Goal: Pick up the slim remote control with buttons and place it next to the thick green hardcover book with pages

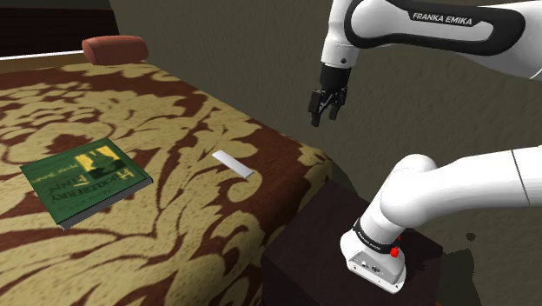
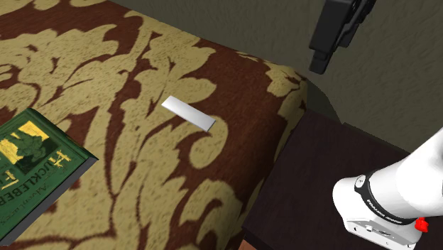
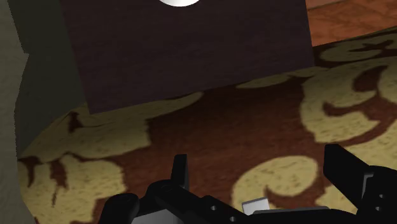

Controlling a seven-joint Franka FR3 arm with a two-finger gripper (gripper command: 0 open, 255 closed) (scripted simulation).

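Shoulder view, damask bedspread (image 1: 174, 113) (brown and cream), grey wall (image 1: 261, 43), gripper (image 1: 324, 118) spread apart, empty

Looks dim and warm overall. Falls brightest on the white arm (image 1: 452, 196), leaves the wall (image 1: 217, 52) murky. Casts a thin soft shadow under the book (image 1: 87, 178). Renders crisp throughout.

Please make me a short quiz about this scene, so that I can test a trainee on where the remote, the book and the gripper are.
1. True or false: the gripper is holding the white remote.
2. The remote lies on: A) the patterned bedspread; B) a shelf; C) a chair.
3. In the shoulder view, on which side of the remote does the green book lie?
Key: 1 false, the gripper is open and hangs apart from the remote; 2 A; 3 the left.
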